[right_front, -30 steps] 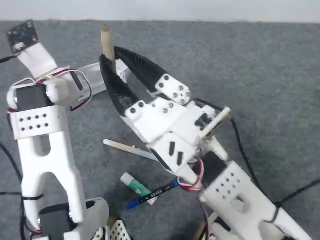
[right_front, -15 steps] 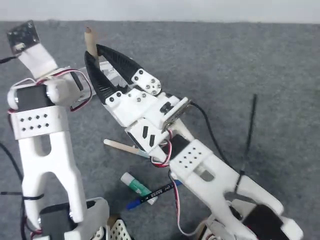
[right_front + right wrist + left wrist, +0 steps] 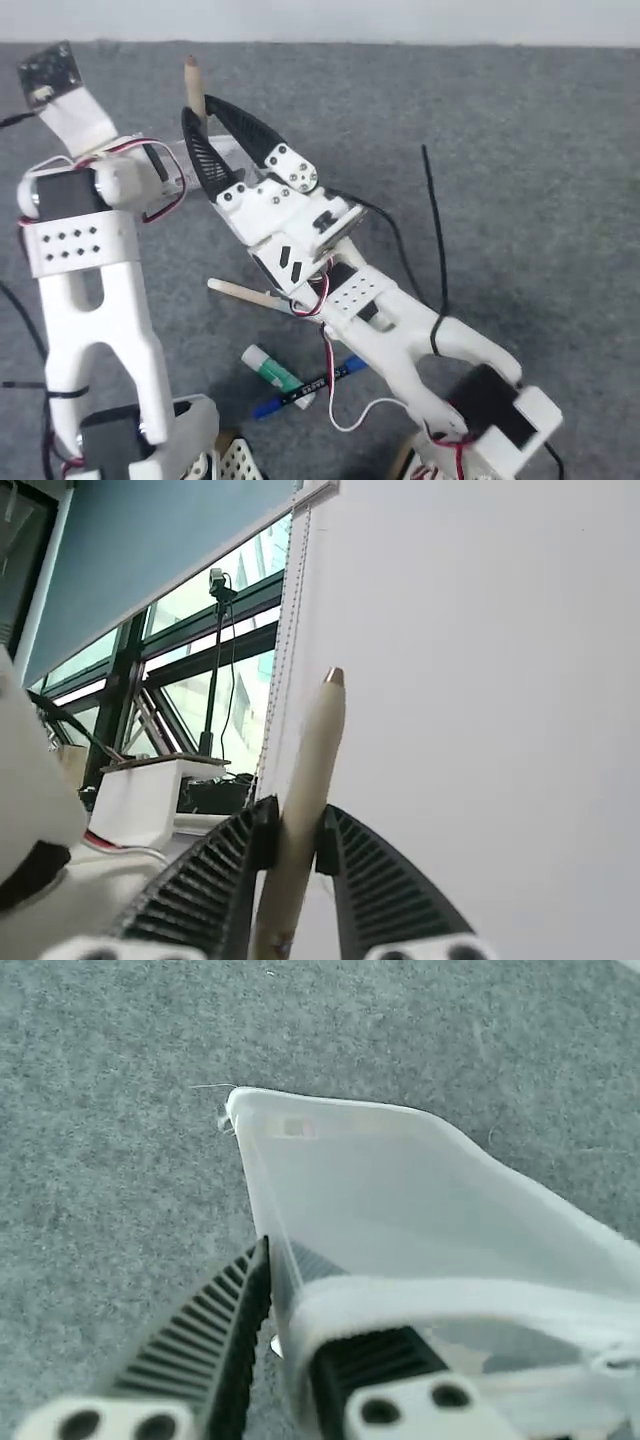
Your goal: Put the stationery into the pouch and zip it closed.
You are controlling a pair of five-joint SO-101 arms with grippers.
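In the right gripper (image 3: 297, 815), a beige pen (image 3: 315, 740) (tip up); pouch (image 3: 400, 1190) beside

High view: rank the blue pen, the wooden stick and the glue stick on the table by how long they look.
1. blue pen
2. wooden stick, one end hidden under the right arm, so unsure
3. glue stick

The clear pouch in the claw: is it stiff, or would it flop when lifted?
Probably floppy: the pouch looks like thin translucent film, and its rim curves where the left claw pinches it. Likely light, being so thin. The smooth plastic might slip, so the ribbed fingers probably help.
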